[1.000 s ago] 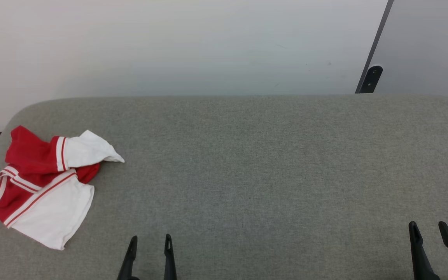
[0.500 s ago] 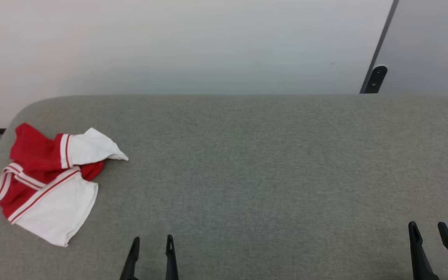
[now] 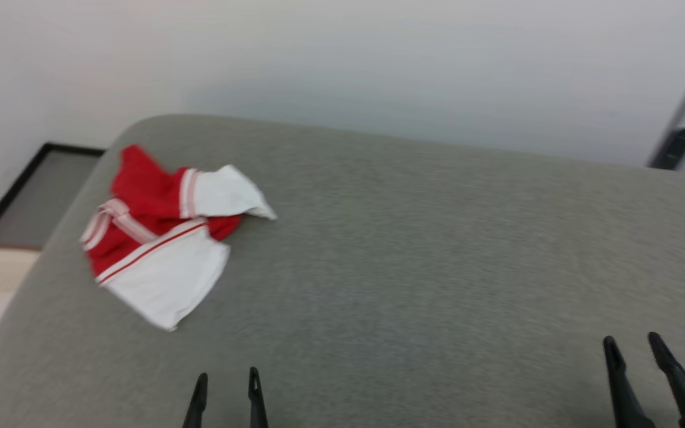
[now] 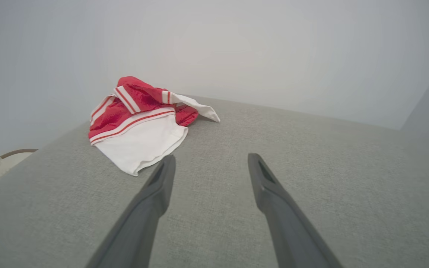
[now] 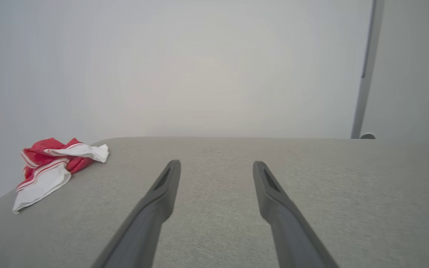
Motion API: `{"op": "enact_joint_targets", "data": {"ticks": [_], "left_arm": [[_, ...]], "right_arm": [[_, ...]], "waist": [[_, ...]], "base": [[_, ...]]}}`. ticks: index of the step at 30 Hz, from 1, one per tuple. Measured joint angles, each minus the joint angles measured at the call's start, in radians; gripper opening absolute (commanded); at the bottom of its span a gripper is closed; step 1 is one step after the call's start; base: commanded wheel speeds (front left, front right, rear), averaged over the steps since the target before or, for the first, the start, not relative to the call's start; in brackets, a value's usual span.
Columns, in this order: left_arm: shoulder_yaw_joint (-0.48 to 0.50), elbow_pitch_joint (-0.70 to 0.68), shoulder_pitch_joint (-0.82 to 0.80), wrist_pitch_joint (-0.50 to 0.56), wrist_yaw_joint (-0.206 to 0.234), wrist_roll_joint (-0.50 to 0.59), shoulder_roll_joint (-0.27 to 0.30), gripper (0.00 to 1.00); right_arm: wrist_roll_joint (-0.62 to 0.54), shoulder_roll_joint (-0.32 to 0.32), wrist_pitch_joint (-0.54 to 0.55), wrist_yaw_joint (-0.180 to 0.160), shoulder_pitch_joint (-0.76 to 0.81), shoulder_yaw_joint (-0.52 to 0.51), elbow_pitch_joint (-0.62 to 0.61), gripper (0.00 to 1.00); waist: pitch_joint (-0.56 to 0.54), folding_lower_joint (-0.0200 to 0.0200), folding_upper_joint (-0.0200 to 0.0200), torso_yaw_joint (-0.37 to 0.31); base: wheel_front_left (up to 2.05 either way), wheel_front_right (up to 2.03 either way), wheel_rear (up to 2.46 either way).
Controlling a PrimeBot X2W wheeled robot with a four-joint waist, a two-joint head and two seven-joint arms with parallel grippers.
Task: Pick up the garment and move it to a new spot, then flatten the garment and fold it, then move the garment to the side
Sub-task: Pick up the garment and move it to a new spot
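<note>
Head view: the garment (image 3: 158, 238) is seen lying crumpled on the left part of a grey fabric-covered surface (image 3: 437, 249), near its rounded far-left corner. The red body is bunched toward the far side and crossed by red-and-white striped trim. One white sleeve is spread toward the near edge, and the other is pointed to the right. The picture is slightly blurred, so finer detail cannot be told.

The left gripper (image 3: 227, 373) is seen at the lower edge with its fingers parted and nothing held between them. It is placed nearer than the garment and to its right, apart from it. The right gripper (image 3: 632, 337) is seen at the lower right, likewise spread and empty, well apart from the garment.

In the left wrist view the garment (image 4: 140, 123) is shown ahead and left of the released left gripper (image 4: 210, 160). In the right wrist view it (image 5: 47, 167) is shown far left of the right gripper (image 5: 216, 165). A pale wall (image 3: 342, 59) is seen behind the surface.
</note>
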Motion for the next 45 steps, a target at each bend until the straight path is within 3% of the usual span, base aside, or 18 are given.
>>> {"op": "enact_joint_targets", "data": {"ticks": [10,16,23,29,35,45], "left_arm": [[0.025,-0.006,0.031,0.0,0.004,-0.005,0.0,1.0],[0.047,-0.09,0.089,0.0,0.078,-0.036,0.002,1.0],[0.038,-0.171,0.153,0.0,0.159,-0.066,0.001,1.0],[0.025,-0.196,0.17,0.0,0.19,-0.065,0.001,1.0],[0.042,-0.174,0.153,0.0,0.175,-0.061,0.001,1.0],[0.071,-0.042,-0.078,0.0,0.043,-0.028,0.003,1.0]], "right_arm": [[-0.013,-0.001,0.005,0.0,-0.023,0.067,0.007,1.0],[-0.007,-0.052,0.024,0.0,-0.097,0.179,0.002,1.0],[0.029,-0.1,0.027,0.0,-0.181,0.304,0.026,1.0],[0.053,-0.113,0.017,0.0,-0.205,0.334,0.056,1.0],[0.059,-0.11,0.009,0.0,-0.205,0.336,0.068,1.0],[0.058,-0.089,0.002,0.0,-0.146,0.252,0.071,1.0]], "waist": [[-0.003,0.0,0.0,0.187],[0.01,0.0,0.0,0.281],[0.048,0.0,0.0,0.327],[0.051,0.0,0.0,0.335],[0.039,0.0,0.0,0.33],[0.026,0.0,0.0,0.307]], "base": [[0.0,0.0,0.0],[0.0,0.0,0.0],[-0.01,-0.01,-0.01],[-0.12,-0.12,-0.12],[-0.01,-0.01,-0.01],[0.0,0.0,0.0]]}}
